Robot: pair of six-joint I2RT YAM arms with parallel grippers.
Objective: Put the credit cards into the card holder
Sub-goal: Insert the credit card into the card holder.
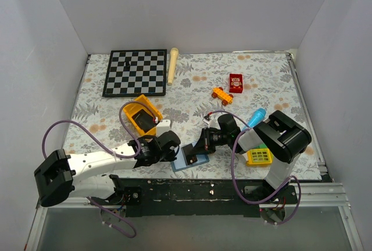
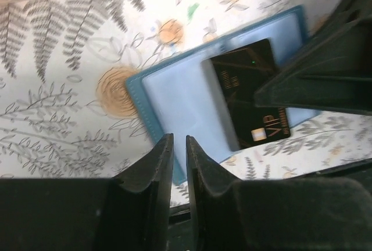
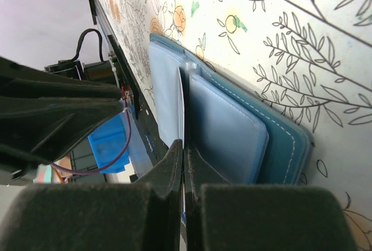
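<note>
The card holder (image 1: 181,164) lies open near the table's front edge, its pale blue inside (image 2: 180,94) facing up. A black credit card (image 2: 250,91) marked VIP stands partly in its right-hand pocket. My right gripper (image 3: 183,146) is shut on that card, whose thin edge (image 3: 182,103) shows against the card holder (image 3: 232,129). My left gripper (image 2: 179,140) hovers at the holder's near-left corner, its jaws a narrow gap apart with nothing between them. A second black card (image 1: 141,120) lies in a yellow tray (image 1: 153,107).
A chessboard (image 1: 135,72) and a wooden rod (image 1: 172,65) lie at the back left. A red box (image 1: 236,82), an orange toy (image 1: 221,94), a blue tube toy (image 1: 256,114) and a yellow grid block (image 1: 259,156) sit to the right. The black front rail (image 1: 192,190) runs just below the holder.
</note>
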